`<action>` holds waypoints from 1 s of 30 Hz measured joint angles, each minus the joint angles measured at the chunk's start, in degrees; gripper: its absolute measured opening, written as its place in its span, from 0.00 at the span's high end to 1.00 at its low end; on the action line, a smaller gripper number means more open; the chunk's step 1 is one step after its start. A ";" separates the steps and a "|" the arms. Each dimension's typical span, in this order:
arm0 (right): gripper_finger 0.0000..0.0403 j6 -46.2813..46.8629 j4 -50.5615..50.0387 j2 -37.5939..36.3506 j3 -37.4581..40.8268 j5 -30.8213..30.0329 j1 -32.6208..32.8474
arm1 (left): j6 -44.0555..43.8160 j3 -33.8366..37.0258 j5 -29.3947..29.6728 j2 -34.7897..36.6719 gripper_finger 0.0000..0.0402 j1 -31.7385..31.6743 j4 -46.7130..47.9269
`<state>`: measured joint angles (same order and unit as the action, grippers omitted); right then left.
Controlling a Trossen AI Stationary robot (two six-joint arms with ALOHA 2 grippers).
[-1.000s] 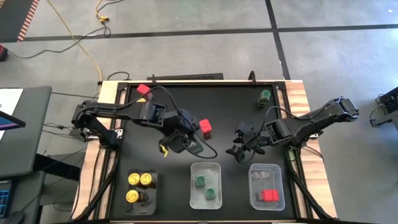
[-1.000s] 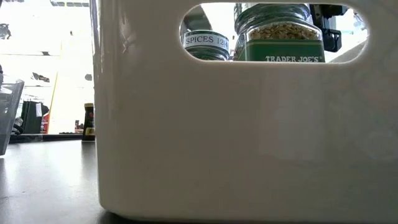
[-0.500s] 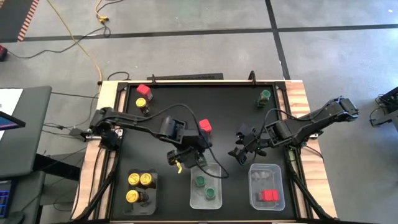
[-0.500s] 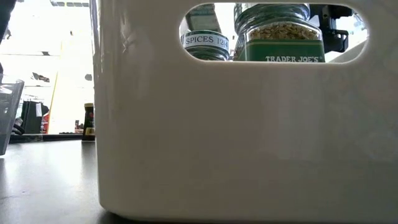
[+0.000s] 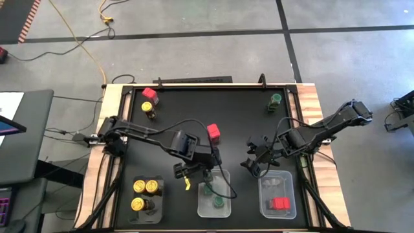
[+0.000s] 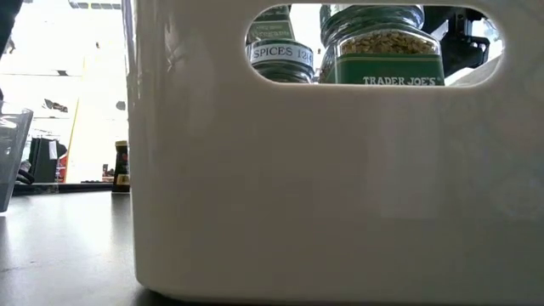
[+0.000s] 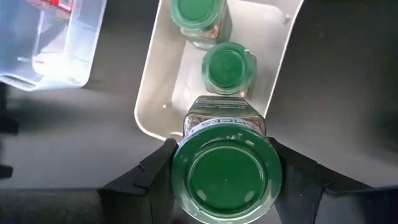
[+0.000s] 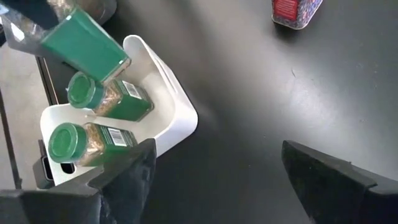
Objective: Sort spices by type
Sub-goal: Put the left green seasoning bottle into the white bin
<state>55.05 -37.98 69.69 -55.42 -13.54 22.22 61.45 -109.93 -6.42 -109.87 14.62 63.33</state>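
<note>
Left hand (image 7: 225, 186): clamped on a green-lidded spice jar (image 7: 225, 175), upright, lid facing the wrist.
Drop spot: middle tray (image 5: 223, 207), two green jars inside; free room at its 12 o'clock end, directly under the jar.
Right hand (image 5: 253, 162): fingers spread, empty, at 3 o'clock of the left.
Nearer arm: left.

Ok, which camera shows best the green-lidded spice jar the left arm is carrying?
The left wrist view: the green-lidded spice jar is large at its bottom centre, clamped in the left pincer above the white tray. The right wrist view shows it tilted; the high view mostly hides it under the arm; in the low view I cannot pick it out.
</note>
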 joint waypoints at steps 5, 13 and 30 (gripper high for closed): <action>0.07 0.02 -0.47 0.00 0.00 0.00 -0.02 | 0.22 0.79 -0.11 0.08 0.50 0.41 -1.33; 0.07 0.07 -0.68 0.00 0.00 0.00 0.00 | 0.79 3.16 -0.14 0.05 0.50 0.41 -1.69; 0.07 2.44 -0.85 0.00 0.00 0.03 0.70 | 5.53 3.43 -2.34 -5.23 0.50 1.02 -2.66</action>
<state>57.49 -38.83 69.69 -55.42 -13.52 22.92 66.98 -106.50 -8.75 -115.10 15.64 60.67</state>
